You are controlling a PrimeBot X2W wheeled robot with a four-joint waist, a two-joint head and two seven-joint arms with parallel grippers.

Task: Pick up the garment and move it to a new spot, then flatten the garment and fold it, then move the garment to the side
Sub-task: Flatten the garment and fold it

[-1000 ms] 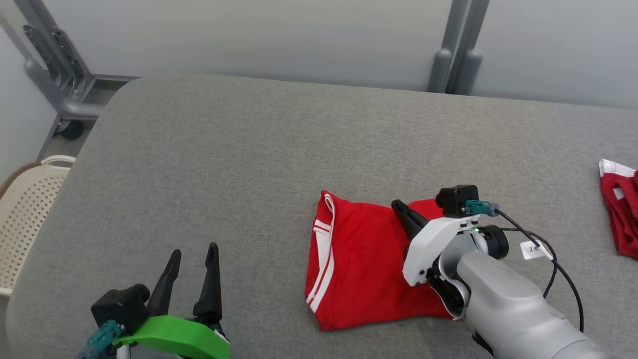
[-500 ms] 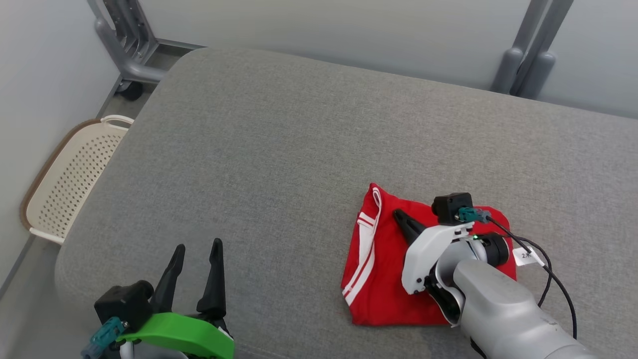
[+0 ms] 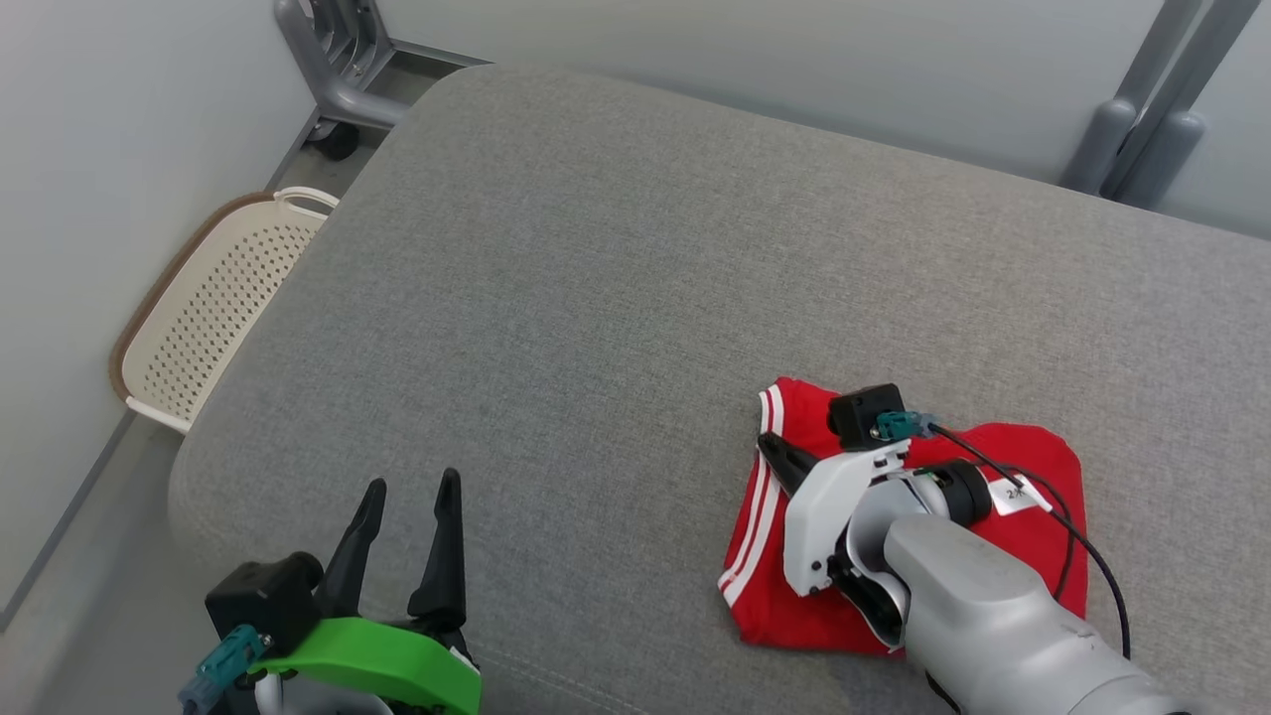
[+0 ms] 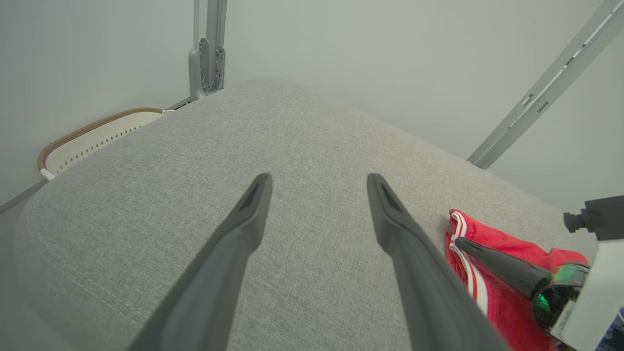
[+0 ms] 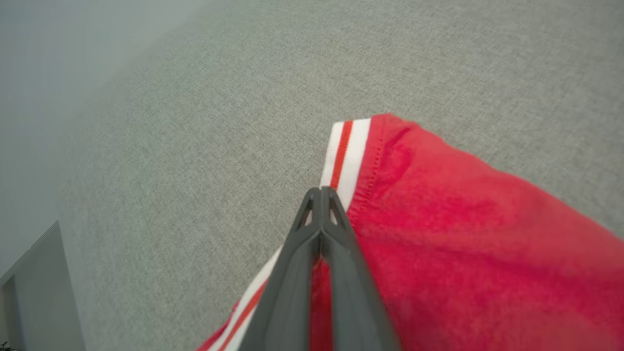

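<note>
The garment (image 3: 775,611) is red with white stripes along one edge and lies folded on the grey padded surface (image 3: 596,248), at the lower right of the head view. My right gripper (image 3: 767,442) is shut and reaches across the garment, its fingertips over the striped edge. In the right wrist view the two fingers (image 5: 321,190) are pressed together above the stripe of the garment (image 5: 463,243), with no cloth visibly between them. My left gripper (image 3: 412,482) is open and holds nothing, near the front left edge, well apart from the garment (image 4: 507,317).
A cream perforated basket (image 3: 213,308) stands on the floor beside the surface's left edge. Grey metal frame posts rise at the far left (image 3: 338,60) and far right (image 3: 1142,129) against the wall. Bare grey padding stretches left of and beyond the garment.
The head camera has turned, so the whole picture has shifted. Against the garment, my shut right fingertips have gone from its middle to its striped edge. The left gripper stays open.
</note>
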